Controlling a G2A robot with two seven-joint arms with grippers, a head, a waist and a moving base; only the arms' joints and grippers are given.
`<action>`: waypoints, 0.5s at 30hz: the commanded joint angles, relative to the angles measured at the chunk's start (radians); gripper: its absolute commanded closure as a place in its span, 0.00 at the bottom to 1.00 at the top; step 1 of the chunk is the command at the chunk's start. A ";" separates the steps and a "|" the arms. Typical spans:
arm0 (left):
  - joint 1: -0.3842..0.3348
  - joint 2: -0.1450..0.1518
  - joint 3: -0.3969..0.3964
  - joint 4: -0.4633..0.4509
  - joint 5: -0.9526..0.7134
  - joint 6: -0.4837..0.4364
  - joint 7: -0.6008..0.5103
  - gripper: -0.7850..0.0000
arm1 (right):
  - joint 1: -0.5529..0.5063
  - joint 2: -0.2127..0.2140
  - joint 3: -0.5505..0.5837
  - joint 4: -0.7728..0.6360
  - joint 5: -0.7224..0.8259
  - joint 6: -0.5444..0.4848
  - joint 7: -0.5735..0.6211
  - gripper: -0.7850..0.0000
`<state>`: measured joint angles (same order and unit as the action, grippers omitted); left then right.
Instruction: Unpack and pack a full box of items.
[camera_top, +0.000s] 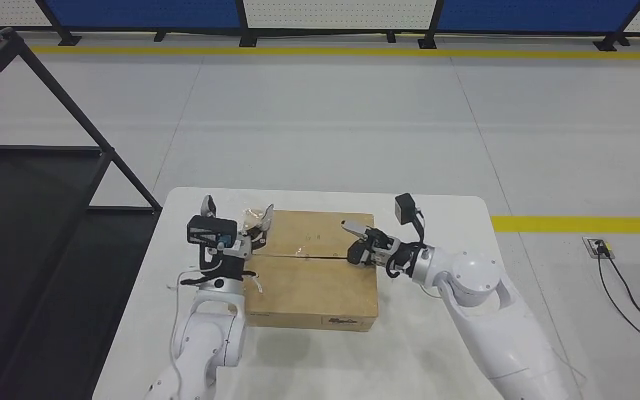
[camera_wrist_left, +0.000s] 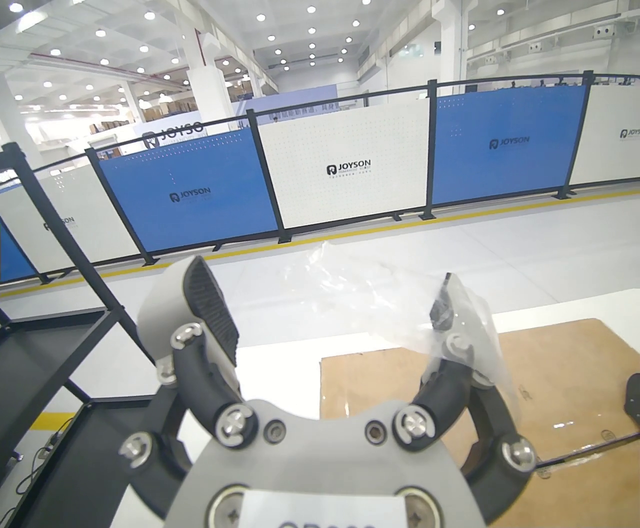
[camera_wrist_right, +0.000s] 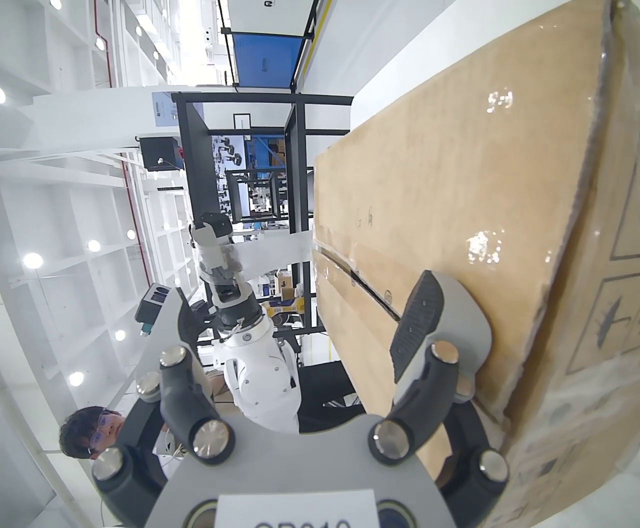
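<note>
- Box (camera_top: 310, 275) sits shut in the middle of the white worktop (camera_top: 440, 330), both top flaps down and meeting at a seam (camera_top: 310, 256) that runs left to right.
- Left gripper (camera_top: 252, 222) hangs over the far left corner of the box, jaws spread wide, with nothing clamped between them.
- And look at this: a strip of clear tape (camera_wrist_left: 375, 295) clings to 1 finger (camera_wrist_left: 440, 310) of the left gripper. It is crumpled over the tip, stuck on rather than pinched.
- From the right wrist view, that tape stretches in a pale band from the left end of the seam up to the left gripper.
- Right gripper (camera_top: 352, 243) is over at the right end of the seam, low on the box top. Its jaws are wide as well, and they are carrying nothing.
- 1 ribbed pad (camera_wrist_right: 417, 320) of the right gripper lies right against the cardboard, just beside the seam. Whether it presses down or only grazes, I cannot tell.
- Glossy tape shines on the right end of the box, where the top meets the side.
- Black metal rack (camera_top: 60, 200) stands on the floor to the left of the worktop.
</note>
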<state>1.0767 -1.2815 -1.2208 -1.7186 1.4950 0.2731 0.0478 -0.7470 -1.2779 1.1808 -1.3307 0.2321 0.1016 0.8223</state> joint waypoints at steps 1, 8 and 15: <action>-0.003 -0.003 0.012 0.008 0.010 -0.007 -0.006 0.00 | -0.003 0.001 0.003 -0.004 0.001 0.001 -0.001 0.00; -0.017 -0.016 0.066 0.039 0.057 -0.027 -0.019 0.00 | -0.007 0.004 0.006 0.001 0.007 -0.002 -0.001 0.00; -0.032 -0.031 0.120 0.064 0.092 -0.034 -0.022 0.00 | -0.005 0.005 0.004 0.015 0.017 -0.009 0.000 0.00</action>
<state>1.0455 -1.3105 -1.1094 -1.6573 1.5783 0.2395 0.0248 -0.7531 -1.2729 1.1850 -1.3177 0.2478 0.0929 0.8212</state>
